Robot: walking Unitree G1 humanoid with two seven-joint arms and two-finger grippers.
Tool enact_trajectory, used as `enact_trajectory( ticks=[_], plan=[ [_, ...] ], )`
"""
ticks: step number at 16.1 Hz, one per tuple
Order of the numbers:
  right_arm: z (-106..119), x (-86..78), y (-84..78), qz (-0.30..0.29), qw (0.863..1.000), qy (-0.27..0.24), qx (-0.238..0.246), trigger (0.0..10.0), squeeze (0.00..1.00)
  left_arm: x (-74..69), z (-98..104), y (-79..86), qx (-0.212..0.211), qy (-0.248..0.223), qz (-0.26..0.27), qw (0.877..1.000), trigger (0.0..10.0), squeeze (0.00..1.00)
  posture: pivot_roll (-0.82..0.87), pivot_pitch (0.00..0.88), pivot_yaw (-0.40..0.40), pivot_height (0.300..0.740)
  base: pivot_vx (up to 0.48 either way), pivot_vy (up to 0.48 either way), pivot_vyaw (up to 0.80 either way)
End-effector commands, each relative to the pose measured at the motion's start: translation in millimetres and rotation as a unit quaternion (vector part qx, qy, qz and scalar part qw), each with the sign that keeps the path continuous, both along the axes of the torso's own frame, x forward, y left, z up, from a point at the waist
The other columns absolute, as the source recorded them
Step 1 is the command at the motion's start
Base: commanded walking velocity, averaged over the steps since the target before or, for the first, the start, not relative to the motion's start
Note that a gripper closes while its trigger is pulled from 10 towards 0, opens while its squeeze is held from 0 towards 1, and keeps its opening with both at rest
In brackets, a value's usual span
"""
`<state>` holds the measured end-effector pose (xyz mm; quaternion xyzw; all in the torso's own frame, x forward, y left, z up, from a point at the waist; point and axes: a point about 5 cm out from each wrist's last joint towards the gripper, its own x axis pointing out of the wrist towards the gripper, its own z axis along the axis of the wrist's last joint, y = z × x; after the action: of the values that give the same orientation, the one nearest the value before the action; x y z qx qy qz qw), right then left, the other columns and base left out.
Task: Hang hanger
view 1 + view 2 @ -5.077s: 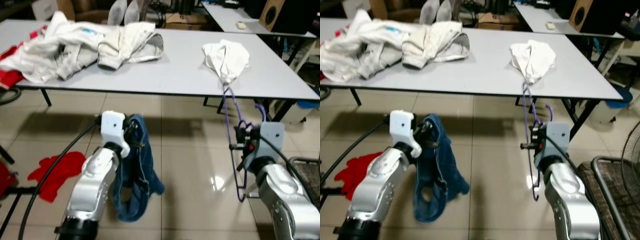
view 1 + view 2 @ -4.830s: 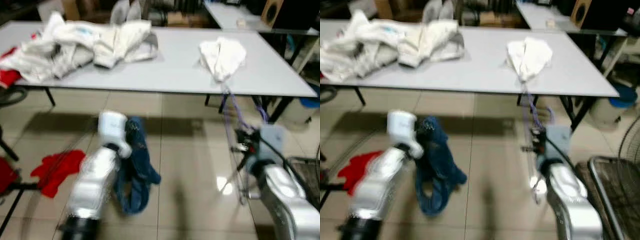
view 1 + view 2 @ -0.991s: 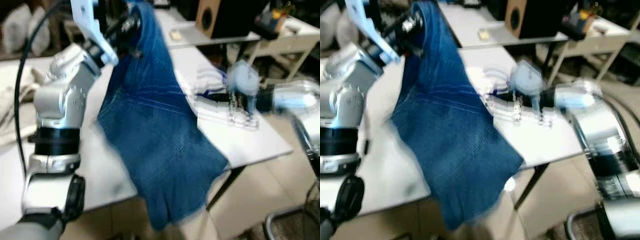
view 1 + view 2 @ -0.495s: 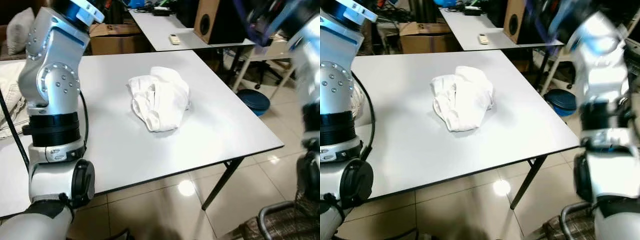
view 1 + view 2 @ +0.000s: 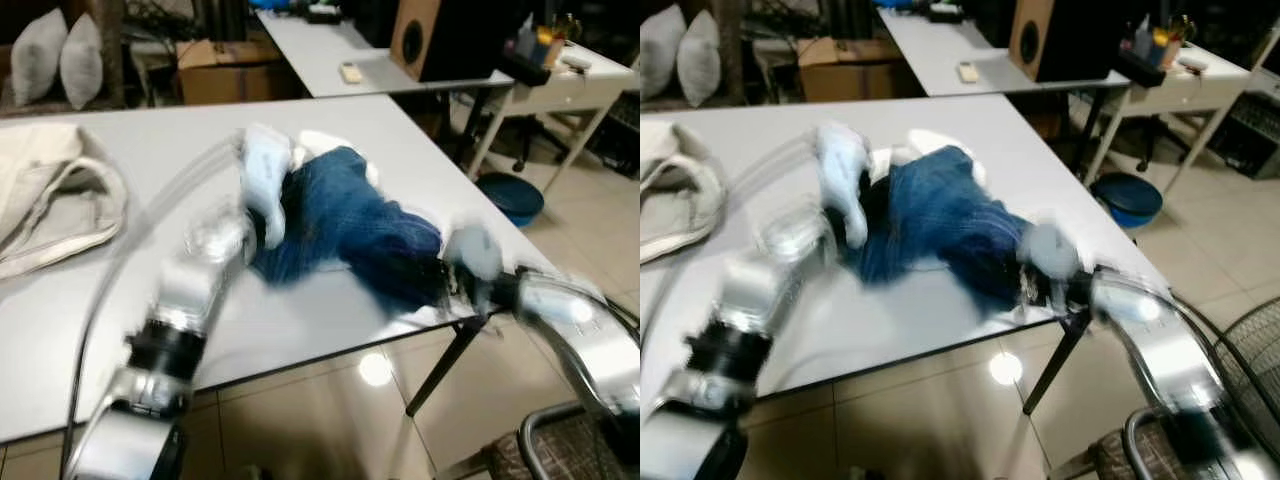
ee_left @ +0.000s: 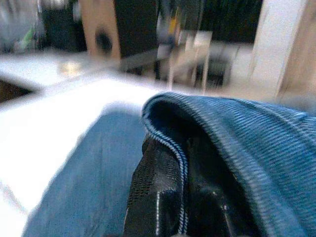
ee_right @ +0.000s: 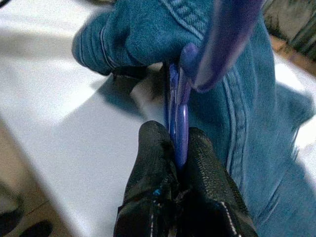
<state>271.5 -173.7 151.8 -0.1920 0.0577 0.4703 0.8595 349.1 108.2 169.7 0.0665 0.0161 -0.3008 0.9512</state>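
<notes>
Blue jeans (image 5: 350,225) lie in a heap on the white table (image 5: 120,290), near its right corner and over a white garment (image 5: 320,140). My left gripper (image 5: 275,215), blurred, is at the heap's left end; in the left wrist view a denim fold (image 6: 222,128) wraps over its dark fingers. My right gripper (image 5: 450,285) is at the heap's right end by the table edge. In the right wrist view its black fingers (image 7: 153,163) are shut on a purple hanger (image 7: 177,106) that lies against the denim (image 7: 232,89).
A beige garment (image 5: 50,200) lies at the table's left. Behind are a second table (image 5: 320,50), a speaker (image 5: 425,40), a cardboard box (image 5: 225,70) and pillows (image 5: 60,55). A blue bin (image 5: 510,195) and a chair frame (image 5: 580,440) stand on the tiled floor at right.
Half a second ago both arms were farther apart and the table held just the white and beige garments. Both have swung inward, and the jeans and hanger now rest on the table.
</notes>
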Motion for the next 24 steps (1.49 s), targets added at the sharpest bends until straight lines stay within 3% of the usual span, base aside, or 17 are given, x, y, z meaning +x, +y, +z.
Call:
enact_trajectory(
  ticks=[1, 2, 4, 6, 7, 8, 9, 11, 14, 16, 18, 20, 21, 22, 24],
  plan=[
    [17.8, -5.7, -0.2, 0.015, 1.0, -0.02, 0.009, 10.0, 0.0, 2.6, 4.6, -2.0, 0.014, -0.021, 0.009, 1.0, 10.0, 0.0, -0.18, 0.0, 0.021, 0.74, 0.0, 0.0, 0.0],
    [21.2, -23.5, -7.3, 0.023, 1.0, 0.003, -0.004, 10.0, 0.0, 9.6, 9.0, 5.4, 0.0, -0.024, 0.04, 0.999, 10.0, 0.0, -0.19, 0.0, 0.025, 0.74, 0.0, 0.0, 0.0],
    [23.9, -39.2, -10.2, 0.041, 0.999, 0.024, -0.019, 10.0, 0.0, 19.3, 14.7, 13.7, 0.012, -0.039, 0.067, 0.997, 10.0, 0.0, -0.19, 0.0, 0.034, 0.74, 0.0, 0.0, 0.0],
    [26.0, -53.1, -15.2, 0.054, 0.996, 0.051, -0.041, 10.0, 0.0, 30.1, 10.7, 25.4, 0.04, -0.047, 0.11, 0.992, 10.0, 0.0, -0.2, 0.0, 0.041, 0.74, 0.0, 0.0, 0.0],
    [31.5, -57.9, -21.8, 0.048, 0.996, 0.054, -0.05, 10.0, 0.0, 33.3, -3.0, 34.6, 0.067, -0.021, 0.122, 0.99, 10.0, 0.0, -0.2, 0.0, 0.045, 0.74, 0.0, 0.0, 0.0],
    [37.5, -59.3, -28.7, 0.033, 0.997, 0.052, -0.039, 10.0, 0.0, 28.5, -21.6, 36.4, 0.064, 0.037, 0.084, 0.994, 10.0, 0.17, -0.2, 0.0, 0.046, 0.74, 0.0, 0.0, 0.0],
    [42.5, -59.1, -31.5, 0.024, 0.998, 0.047, -0.026, 10.0, 0.0, 24.4, -29.6, 35.9, 0.084, 0.048, 0.063, 0.993, 10.0, 1.0, -0.2, 0.0, 0.049, 0.74, 0.0, 0.0, 0.0],
    [64.8, -56.9, -39.6, -0.008, 0.999, 0.014, 0.035, 10.0, 0.0, 9.7, -47.5, 35.0, 0.122, 0.075, -0.005, 0.99, 10.0, 1.0, -0.2, 0.0, 0.054, 0.74, 0.0, 0.0, 0.0],
    [82.2, -46.9, -46.3, -0.072, 0.99, -0.019, 0.122, 10.0, 0.0, -4.3, -50.7, 48.8, 0.145, 0.083, -0.074, 0.983, 10.0, 1.0, -0.2, 0.0, 0.055, 0.74, 0.0, 0.0, 0.0],
    [64.7, -36.2, -36.9, -0.13, 0.98, -0.016, 0.15, 10.0, 0.0, -17.3, -19.0, 63.8, 0.085, 0.027, -0.133, 0.987, 10.0, 1.0, -0.17, 0.0, 0.043, 0.74, 0.0, 0.0, 0.0],
    [55.8, -21.9, -28.4, -0.19, 0.96, -0.005, 0.203, 10.0, 0.0, -20.7, 2.5, 73.9, 0.066, -0.019, -0.131, 0.989, 10.0, 1.0, -0.15, 0.0, 0.045, 0.74, 0.0, 0.0, 0.0],
    [53.0, -19.5, -21.6, -0.2, 0.954, 0.005, 0.225, 10.0, 0.0, -25.4, 11.1, 79.3, 0.07, -0.036, -0.143, 0.987, 10.0, 1.0, -0.15, 0.0, 0.061, 0.74, 0.0, 0.0, 0.0],
    [50.7, -17.6, -19.4, -0.226, 0.946, -0.006, 0.234, 10.0, 0.0, -31.6, 17.4, 85.6, 0.046, -0.04, -0.132, 0.989, 10.0, 1.0, -0.15, 0.0, 0.066, 0.74, 0.0, 0.0, 0.0],
    [49.3, -16.8, -18.3, -0.244, 0.938, -0.011, 0.245, 10.0, 0.0, -35.3, 22.4, 91.3, 0.016, -0.047, -0.107, 0.993, 10.0, 1.0, -0.14, 0.0, 0.065, 0.74, 0.0, 0.0, 0.0],
    [50.2, -13.2, -12.1, -0.287, 0.919, -0.027, 0.269, 10.0, 0.0, -37.7, 20.0, 106.2, -0.012, -0.051, 0.011, 0.999, 10.0, 0.98, -0.14, 0.0, 0.061, 0.74, 0.0, 0.0, 0.0]
  ],
)
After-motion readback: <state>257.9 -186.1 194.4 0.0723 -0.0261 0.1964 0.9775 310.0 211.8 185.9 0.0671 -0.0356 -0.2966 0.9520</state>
